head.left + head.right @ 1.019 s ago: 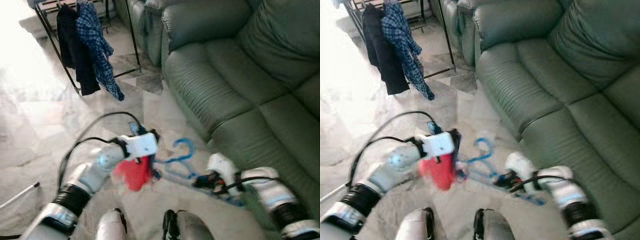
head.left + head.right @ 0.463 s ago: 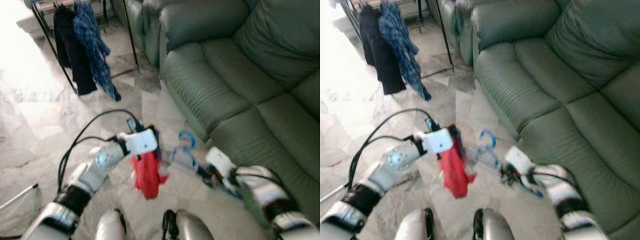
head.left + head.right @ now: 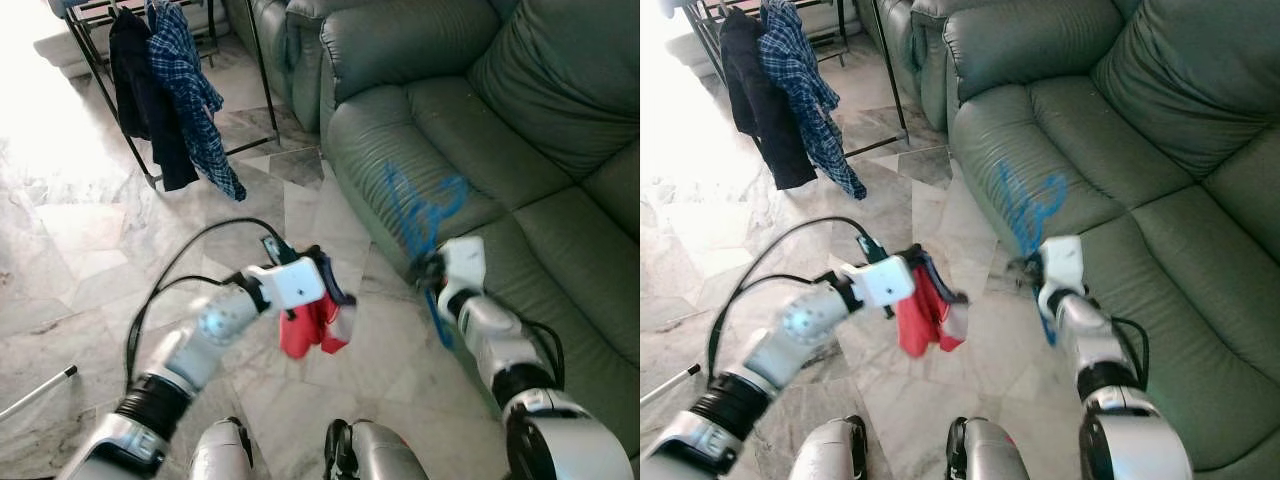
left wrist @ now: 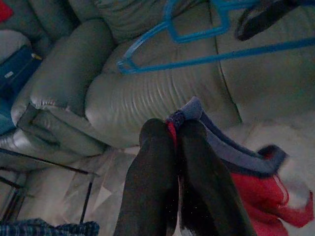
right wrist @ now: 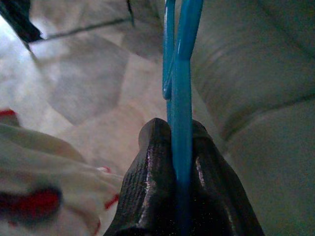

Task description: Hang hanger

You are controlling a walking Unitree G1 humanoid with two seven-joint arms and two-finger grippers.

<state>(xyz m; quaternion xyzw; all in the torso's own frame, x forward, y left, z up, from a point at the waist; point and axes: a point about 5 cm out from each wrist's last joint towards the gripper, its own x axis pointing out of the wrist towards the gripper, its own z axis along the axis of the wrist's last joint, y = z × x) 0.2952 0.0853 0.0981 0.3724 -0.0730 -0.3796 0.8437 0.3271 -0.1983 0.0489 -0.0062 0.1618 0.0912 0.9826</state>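
Now hanger (image 5: 179, 98) between right fingers (image 5: 150, 177)

Glossy blue plastic hanger (image 5: 180, 98); soft red cloth garment (image 3: 310, 325); smooth green leather sofa (image 3: 520, 130); polished marble floor (image 3: 70, 270).

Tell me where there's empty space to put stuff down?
Bare floor lies between the clothes rack and the left claw. The sofa cushions are bare too. Both claws are full: the red garment and blue hanger.
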